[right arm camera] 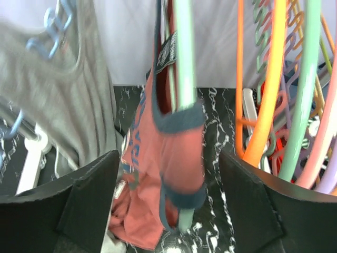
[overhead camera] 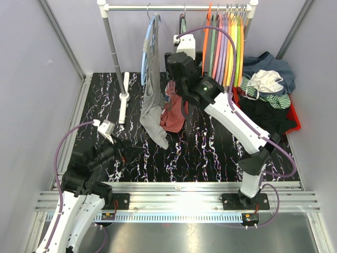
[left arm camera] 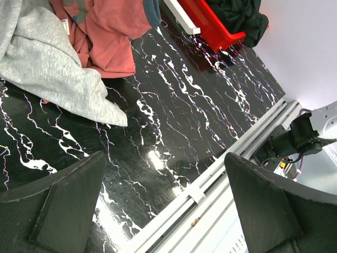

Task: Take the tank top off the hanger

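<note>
A salmon-red tank top [overhead camera: 172, 113] with navy trim hangs on a pale green hanger [right arm camera: 184, 52] from the rail, its lower part bunched on the table. My right gripper [overhead camera: 175, 88] is open, its fingers either side of the red tank top [right arm camera: 174, 158] at the strap, not closed on it. A grey tank top [overhead camera: 152, 105] hangs to its left on a light blue hanger [right arm camera: 52, 21]. My left gripper [overhead camera: 126, 151] is open and empty, well above the black marbled table [left arm camera: 174, 105], with the grey top [left arm camera: 52, 68] and red top [left arm camera: 110, 37] ahead of it.
Several empty coloured hangers [overhead camera: 226, 47] hang at the rail's right end. A red bin [overhead camera: 293, 118] with a pile of clothes stands at the right. The rack's grey pole [overhead camera: 113, 52] stands at the back left. An aluminium rail [overhead camera: 179, 197] runs along the near edge.
</note>
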Robot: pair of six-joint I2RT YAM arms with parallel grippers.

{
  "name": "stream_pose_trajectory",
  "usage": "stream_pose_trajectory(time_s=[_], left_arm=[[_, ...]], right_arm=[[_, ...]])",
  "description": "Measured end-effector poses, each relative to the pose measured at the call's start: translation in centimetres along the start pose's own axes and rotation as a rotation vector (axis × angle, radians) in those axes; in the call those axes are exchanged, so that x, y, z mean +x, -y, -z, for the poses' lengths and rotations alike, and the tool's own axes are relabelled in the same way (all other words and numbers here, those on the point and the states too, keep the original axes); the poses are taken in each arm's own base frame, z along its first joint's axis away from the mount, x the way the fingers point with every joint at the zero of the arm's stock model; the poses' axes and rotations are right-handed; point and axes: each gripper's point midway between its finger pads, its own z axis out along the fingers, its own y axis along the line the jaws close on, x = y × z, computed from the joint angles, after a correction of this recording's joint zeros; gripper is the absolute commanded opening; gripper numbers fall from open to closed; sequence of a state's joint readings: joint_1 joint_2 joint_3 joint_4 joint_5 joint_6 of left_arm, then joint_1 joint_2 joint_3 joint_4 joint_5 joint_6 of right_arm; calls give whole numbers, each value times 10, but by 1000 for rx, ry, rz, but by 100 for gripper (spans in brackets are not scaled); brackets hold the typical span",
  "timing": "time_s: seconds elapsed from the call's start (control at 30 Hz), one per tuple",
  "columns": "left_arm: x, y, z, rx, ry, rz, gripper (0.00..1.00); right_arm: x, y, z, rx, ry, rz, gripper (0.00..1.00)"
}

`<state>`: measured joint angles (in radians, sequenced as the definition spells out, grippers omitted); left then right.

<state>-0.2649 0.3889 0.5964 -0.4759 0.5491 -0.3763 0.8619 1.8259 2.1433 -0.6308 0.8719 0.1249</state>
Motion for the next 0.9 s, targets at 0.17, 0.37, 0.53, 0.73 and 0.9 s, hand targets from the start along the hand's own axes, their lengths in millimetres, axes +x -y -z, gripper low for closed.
stream_pose_trajectory(time_s=[0.17,0.37,0.53,0.73,0.9], left_arm=[[0,0,0,0,0,2,99],[0,0,0,-1,-1,2,99],[0,0,0,0,-1,1,99],[2,-2,-2,-5,-14,10,99],[4,-5,-5,-12,-30,20,99]], right_arm=[[0,8,-26,-12,-27,-51,55],[28,1,-48,-48,-108,-34,21],[30,-6,-47,-85,-119,-43,0],[19,-4,-45,-107,-79,4,0],[8,2,-40,-127,7,42,0]])
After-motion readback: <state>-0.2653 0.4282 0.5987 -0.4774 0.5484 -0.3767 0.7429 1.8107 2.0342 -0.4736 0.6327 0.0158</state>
